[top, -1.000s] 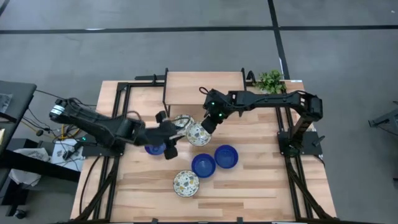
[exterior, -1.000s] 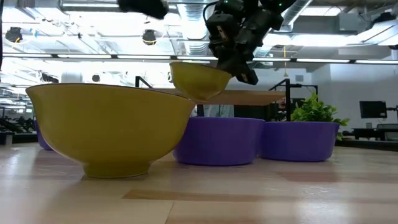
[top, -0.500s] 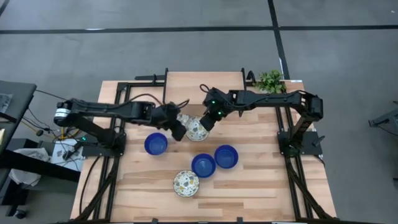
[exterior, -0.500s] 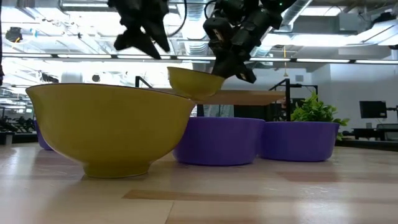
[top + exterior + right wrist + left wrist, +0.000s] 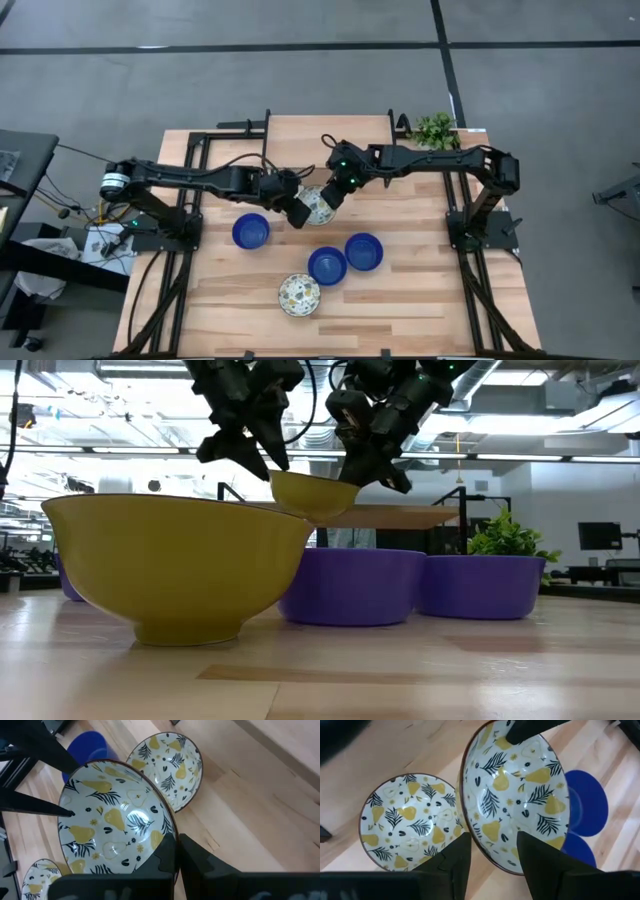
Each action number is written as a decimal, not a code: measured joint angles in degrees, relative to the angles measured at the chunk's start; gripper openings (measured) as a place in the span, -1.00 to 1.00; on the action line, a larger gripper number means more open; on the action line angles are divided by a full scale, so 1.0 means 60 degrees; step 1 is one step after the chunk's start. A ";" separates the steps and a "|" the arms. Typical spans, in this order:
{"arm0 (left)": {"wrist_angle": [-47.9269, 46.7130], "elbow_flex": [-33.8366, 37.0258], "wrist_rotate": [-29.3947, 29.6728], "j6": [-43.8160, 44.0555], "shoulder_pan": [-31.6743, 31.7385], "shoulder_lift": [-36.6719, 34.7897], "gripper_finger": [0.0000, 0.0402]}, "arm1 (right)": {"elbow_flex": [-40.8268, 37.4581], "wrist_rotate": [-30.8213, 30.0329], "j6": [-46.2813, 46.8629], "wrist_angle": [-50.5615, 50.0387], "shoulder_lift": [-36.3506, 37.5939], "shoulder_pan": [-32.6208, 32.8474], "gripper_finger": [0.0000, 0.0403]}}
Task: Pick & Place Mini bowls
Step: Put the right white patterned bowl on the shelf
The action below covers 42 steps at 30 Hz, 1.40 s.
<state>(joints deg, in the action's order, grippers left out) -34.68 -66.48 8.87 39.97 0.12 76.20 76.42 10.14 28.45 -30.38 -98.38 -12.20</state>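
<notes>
Since a second ago the left arm has swung from over the blue bowl at the table's nine o'clock side to the raised bowl at centre; the right arm has stayed put.

The table [image 5: 420,290] carries three blue bowls, all empty: one [image 5: 250,231] at nine o'clock of centre, two touching [image 5: 327,266] [image 5: 364,251] toward five o'clock. A patterned bowl [image 5: 299,295] sits empty at six o'clock. Another patterned bowl [image 5: 410,822] rests under the grippers. The held patterned bowl [image 5: 312,494] hangs tilted above the table, empty.

The right gripper [image 5: 176,851] reaches in from three o'clock, fingers pressed together on that bowl's rim. The left gripper [image 5: 492,852] stretches in from nine o'clock, its fingers spread astride the opposite rim, not clamped.
</notes>
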 joint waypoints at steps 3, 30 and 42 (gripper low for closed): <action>0.0009 0.0000 -0.0031 0.0003 -0.0004 0.0008 -0.22 | 0.0000 0.0020 0.0004 -0.0013 0.0002 0.0027 -0.99; 0.0138 0.0000 0.0162 0.0169 -0.0004 -0.0062 -0.22 | 0.0000 0.1101 0.0259 -0.0106 0.0006 0.0096 -0.99; 0.0067 0.0000 -0.0358 -0.0116 -0.0011 -0.0065 -0.45 | 0.0000 0.1105 0.0259 -0.0079 0.0006 0.0286 -0.99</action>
<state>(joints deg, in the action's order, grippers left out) -34.28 -66.48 6.72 39.27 0.06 75.81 76.42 16.78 30.00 -30.85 -98.35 -10.48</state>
